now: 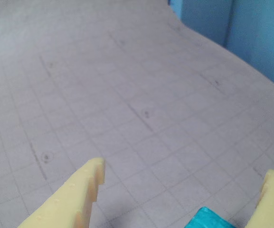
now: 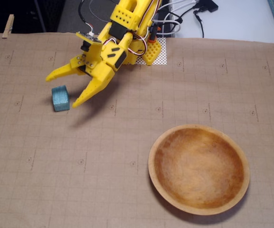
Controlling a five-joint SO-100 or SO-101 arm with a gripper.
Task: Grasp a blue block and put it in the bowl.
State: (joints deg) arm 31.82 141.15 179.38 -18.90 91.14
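The blue block point(image 2: 60, 98) lies on the brown gridded paper at the left in the fixed view. In the wrist view only its top corner point(image 1: 209, 219) shows at the bottom edge. My yellow gripper point(image 2: 62, 90) is open and hangs just over the block, one fingertip point(image 2: 50, 77) to its upper left and the other point(image 2: 77, 102) at its right side. In the wrist view the gripper point(image 1: 186, 176) shows two spread fingers with the block between them, nearer the right one. The wooden bowl point(image 2: 198, 169) sits at the lower right, empty.
The arm's base point(image 2: 141, 28) stands at the top centre, with cables point(image 2: 189, 12) running behind it. Clothespins point(image 2: 7, 26) clip the paper at the top corners. A blue wall point(image 1: 250, 28) shows beyond the paper's edge in the wrist view.
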